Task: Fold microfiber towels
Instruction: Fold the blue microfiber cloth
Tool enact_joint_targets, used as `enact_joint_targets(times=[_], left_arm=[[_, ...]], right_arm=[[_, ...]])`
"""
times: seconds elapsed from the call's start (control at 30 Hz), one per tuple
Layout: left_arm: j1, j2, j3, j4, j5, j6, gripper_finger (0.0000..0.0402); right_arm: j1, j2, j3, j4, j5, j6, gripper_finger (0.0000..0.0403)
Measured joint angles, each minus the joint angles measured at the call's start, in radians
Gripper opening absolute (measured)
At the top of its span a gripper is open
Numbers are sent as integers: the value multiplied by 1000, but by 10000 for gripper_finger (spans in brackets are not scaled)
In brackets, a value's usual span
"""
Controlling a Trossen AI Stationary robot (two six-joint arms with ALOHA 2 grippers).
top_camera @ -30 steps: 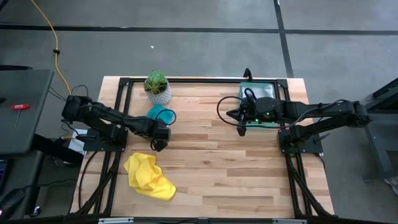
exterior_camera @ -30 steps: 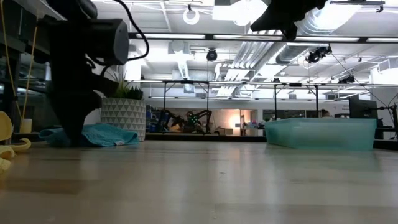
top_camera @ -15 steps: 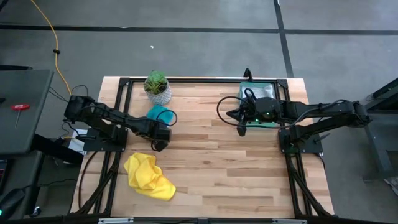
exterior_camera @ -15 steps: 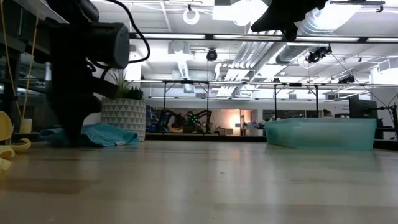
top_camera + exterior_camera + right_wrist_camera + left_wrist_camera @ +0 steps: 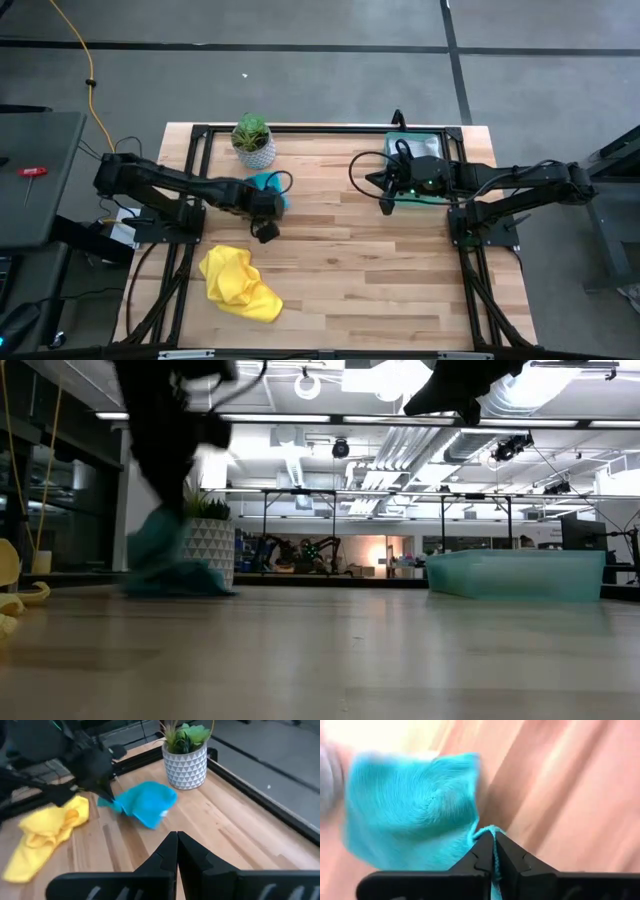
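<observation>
A teal towel [image 5: 272, 182] lies bunched beside the plant pot at the far left, one end raised. My left gripper [image 5: 494, 851] is shut on it and shows as a dark hand [image 5: 102, 792] in the right wrist view. A crumpled yellow towel [image 5: 240, 285] rests on the table near the front left, untouched. My right gripper [image 5: 176, 845] hangs shut and empty above the table in front of the green tray [image 5: 425, 138]. My left gripper pinches an edge of the teal towel [image 5: 491, 833] between its two shut fingers, coming steeply from above. That pinched part [image 5: 109, 802] is lifted off the wood. The rest of the cloth [image 5: 185, 575] hangs slack down to the table by the pot.
A small plant in a white patterned pot [image 5: 253, 140] stands right behind the teal towel. The translucent green tray [image 5: 515, 575] sits at the far right under the right arm. Bare wooden table [image 5: 360, 270] spreads across the middle and front right.
My left gripper has shut on the teal towel's edge, then risen and shifted a little toward the table's right. The towel's gripped end has come up off the table and the cloth has bunched toward the pot, its other end staying down.
</observation>
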Motion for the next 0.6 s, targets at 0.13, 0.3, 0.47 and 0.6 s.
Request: enact_joint_targets(times=[0.13,0.3,0.47,0.6], left_arm=[[0,-13,202,11,1,199,2],[0,-4,453,2,16,447,1],[34,-4,651,15,-48,551,1],[97,-4,742,59,-82,550,0]], right_arm=[[0,0,0,-5,0,75,0],[0,0,0,-5,-5,81,0],[0,0,0,-5,-6,96,0],[0,0,0,-5,-8,107,0]])
